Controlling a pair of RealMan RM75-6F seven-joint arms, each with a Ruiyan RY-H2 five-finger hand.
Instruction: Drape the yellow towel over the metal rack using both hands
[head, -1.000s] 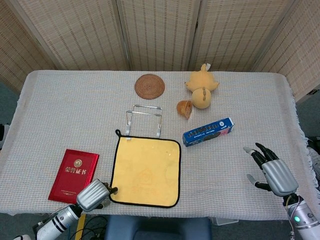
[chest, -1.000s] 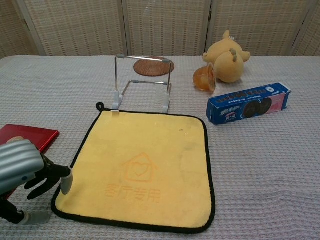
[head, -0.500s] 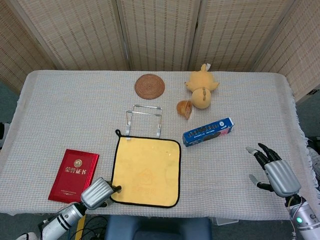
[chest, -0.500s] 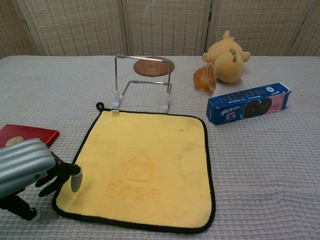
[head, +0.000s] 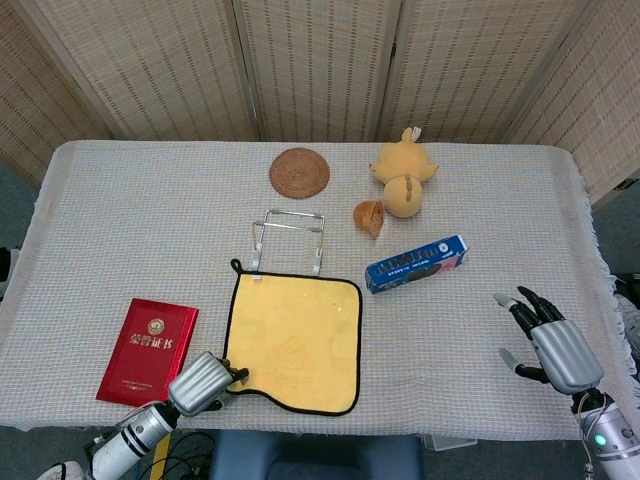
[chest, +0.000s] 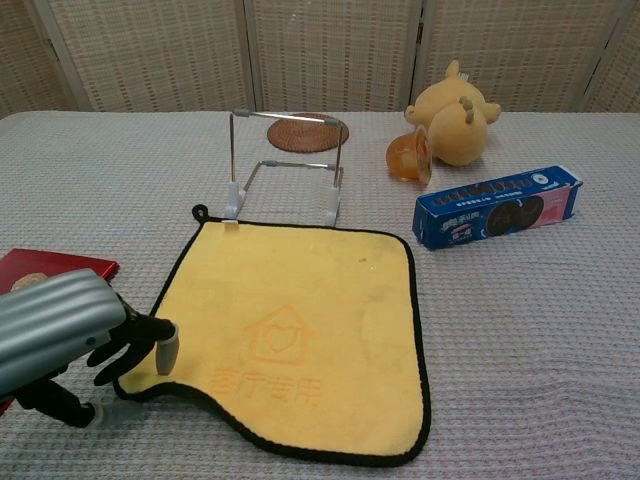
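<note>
Yellow towel (head: 295, 342) with its black piping lies flat on the woven tablecloth (head: 120, 210), right in front of the metal rack (head: 288, 240) — its far edge sits just beside the rack's feet. The near-left corner is bunched inward, and the left hand (head: 203, 381) is at that corner, dark fingers (chest: 135, 341) curled onto the edge; whether they actually pinch the cloth I cannot tell. Over by the table's right edge the right hand (head: 548, 340) hovers well apart from the towel, its fingers spread and holding nothing.

A red booklet (head: 148, 349) with a gold emblem lies just left of the towel, beside the left hand. Behind the rack sits a round woven coaster (head: 299, 172). To its right — a yellow plush toy (head: 403, 181) with a small orange cup (head: 369, 217) tipped against it, and nearer, a blue biscuit box (head: 416, 263).
</note>
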